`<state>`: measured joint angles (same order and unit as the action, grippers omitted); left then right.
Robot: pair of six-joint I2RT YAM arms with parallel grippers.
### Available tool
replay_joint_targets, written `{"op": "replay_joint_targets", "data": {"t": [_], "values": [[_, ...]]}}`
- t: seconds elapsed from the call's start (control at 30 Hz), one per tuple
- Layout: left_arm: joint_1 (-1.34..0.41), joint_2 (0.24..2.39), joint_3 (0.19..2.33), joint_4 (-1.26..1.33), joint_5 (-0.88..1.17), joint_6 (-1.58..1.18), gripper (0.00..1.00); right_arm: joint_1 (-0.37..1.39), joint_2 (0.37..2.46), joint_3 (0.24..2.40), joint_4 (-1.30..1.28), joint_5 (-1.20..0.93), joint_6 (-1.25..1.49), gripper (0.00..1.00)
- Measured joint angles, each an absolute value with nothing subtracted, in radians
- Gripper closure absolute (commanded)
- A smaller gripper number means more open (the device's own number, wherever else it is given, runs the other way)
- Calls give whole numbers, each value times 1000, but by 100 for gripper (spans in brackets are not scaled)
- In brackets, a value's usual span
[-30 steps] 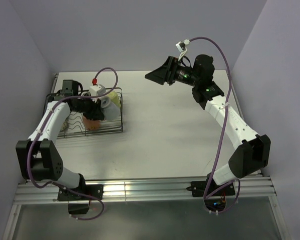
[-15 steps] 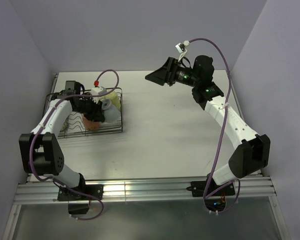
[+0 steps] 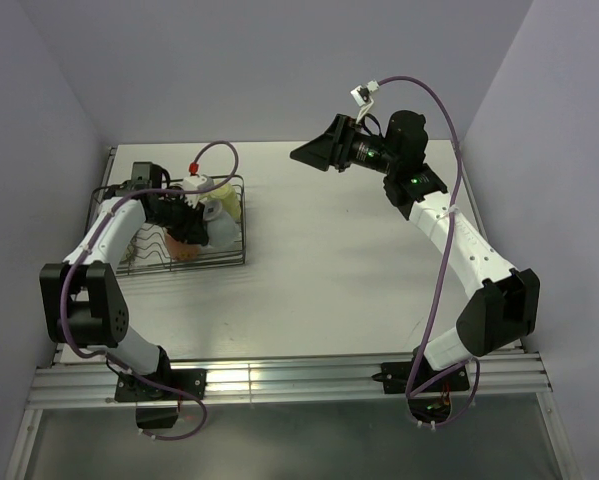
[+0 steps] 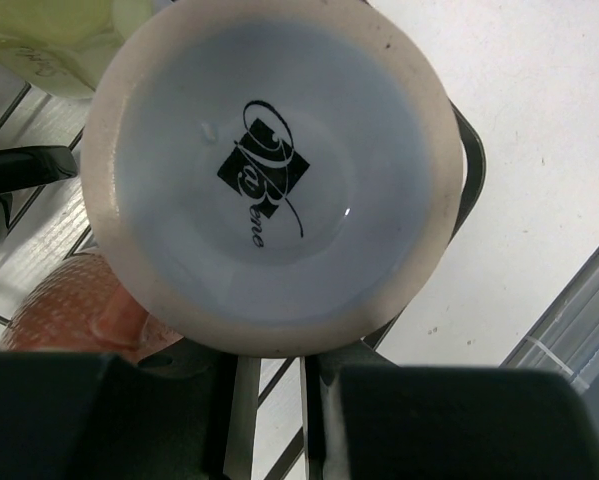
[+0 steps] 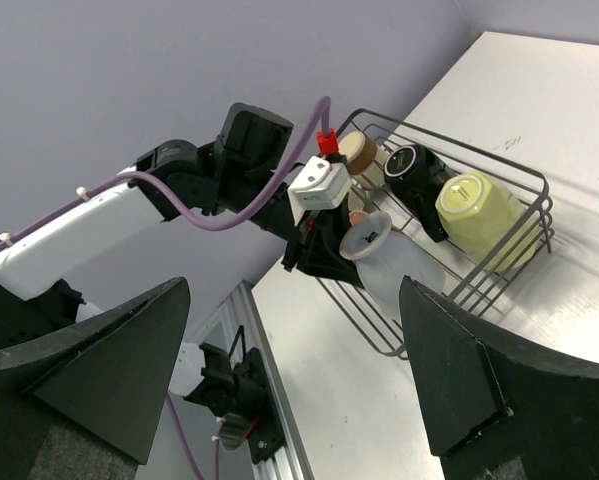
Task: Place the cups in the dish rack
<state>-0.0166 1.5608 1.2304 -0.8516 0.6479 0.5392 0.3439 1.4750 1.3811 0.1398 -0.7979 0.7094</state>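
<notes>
The dish rack (image 3: 139, 263) stands at the table's left. My left gripper (image 3: 193, 222) reaches into it. In the left wrist view this gripper (image 4: 269, 392) is shut, its fingertips hidden under the light blue cup (image 4: 269, 170), whose cream-rimmed base with a black logo fills the frame. That cup (image 3: 220, 233) lies tilted at the rack's near right corner (image 5: 524, 240). A pale yellow cup (image 3: 226, 200) and a pink patterned cup (image 3: 184, 248) sit beside it in the rack. A black cup (image 5: 411, 165) and a brown cup (image 5: 357, 152) are further back. My right gripper (image 3: 314, 151) hangs open and empty, high over the table's far middle.
The rack's dark wire rim (image 4: 469, 175) curves right of the light blue cup. White tabletop (image 3: 339, 270) stretches between the rack and the right arm. A metal rail (image 3: 279, 378) runs along the near edge. Purple cables loop above both wrists.
My left gripper has moved slightly lower. The light blue cup has shifted slightly toward the rack's near right corner. The right arm has not moved.
</notes>
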Motion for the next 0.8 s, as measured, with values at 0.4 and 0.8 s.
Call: {"op": "replay_joint_targets", "data": {"t": [0.4, 0.8], "values": [[-17, 1591, 1230, -849, 636, 543, 100, 343, 1475, 1381, 139, -798, 709, 7], [-23, 1591, 1219, -782, 582, 583, 100, 343, 1475, 1380, 140, -798, 710, 7]]}}
